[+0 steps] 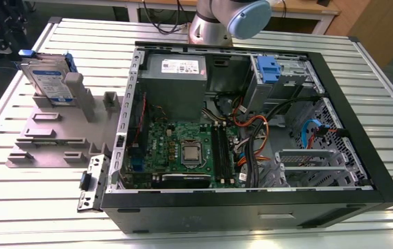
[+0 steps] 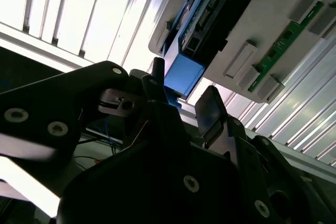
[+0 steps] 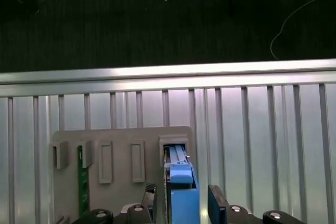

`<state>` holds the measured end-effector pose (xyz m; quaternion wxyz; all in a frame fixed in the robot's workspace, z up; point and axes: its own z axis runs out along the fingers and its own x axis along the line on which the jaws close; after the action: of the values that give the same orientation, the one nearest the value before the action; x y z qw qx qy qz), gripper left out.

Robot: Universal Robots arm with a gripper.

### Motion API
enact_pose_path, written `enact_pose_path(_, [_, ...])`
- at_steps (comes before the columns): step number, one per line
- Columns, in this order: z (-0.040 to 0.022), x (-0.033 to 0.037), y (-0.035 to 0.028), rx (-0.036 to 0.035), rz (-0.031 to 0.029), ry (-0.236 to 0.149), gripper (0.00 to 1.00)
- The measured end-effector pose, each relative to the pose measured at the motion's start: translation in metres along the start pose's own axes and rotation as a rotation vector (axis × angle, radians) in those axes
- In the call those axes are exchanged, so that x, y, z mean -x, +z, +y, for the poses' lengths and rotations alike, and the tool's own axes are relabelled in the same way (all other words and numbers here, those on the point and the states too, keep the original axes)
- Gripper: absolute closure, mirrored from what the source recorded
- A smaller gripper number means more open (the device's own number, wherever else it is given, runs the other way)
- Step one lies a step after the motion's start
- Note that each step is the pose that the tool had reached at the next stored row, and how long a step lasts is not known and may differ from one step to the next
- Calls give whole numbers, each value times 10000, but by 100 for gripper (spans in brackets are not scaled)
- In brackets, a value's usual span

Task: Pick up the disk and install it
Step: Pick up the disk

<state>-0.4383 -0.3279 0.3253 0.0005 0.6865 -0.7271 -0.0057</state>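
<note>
Fingers (image 3: pixel 215 200) of my claw (image 3: pixel 182 190) stand apart, straddling the disk (image 3: pixel 181 174), upright in the grey holder (image 3: pixel 121 140) near the table (image 1: pixel 16 207) edge; a green board (image 3: pixel 81 182) occupies another slot, open computer case (image 1: pixel 252 129) beside.

Gripper (image 3: pixel 182 205) with fingers (image 3: pixel 216 202) apart
</note>
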Motion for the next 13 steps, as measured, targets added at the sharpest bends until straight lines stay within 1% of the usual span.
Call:
enact_pose_path(4, [1, 0, 29, -21, 0, -132, 49])
enact_pose_path(9, [0, 0, 71, -45, 14, -446, 49])
enact_pose_path(13, [-10, 1, 99, -79, 25, -486, 49])
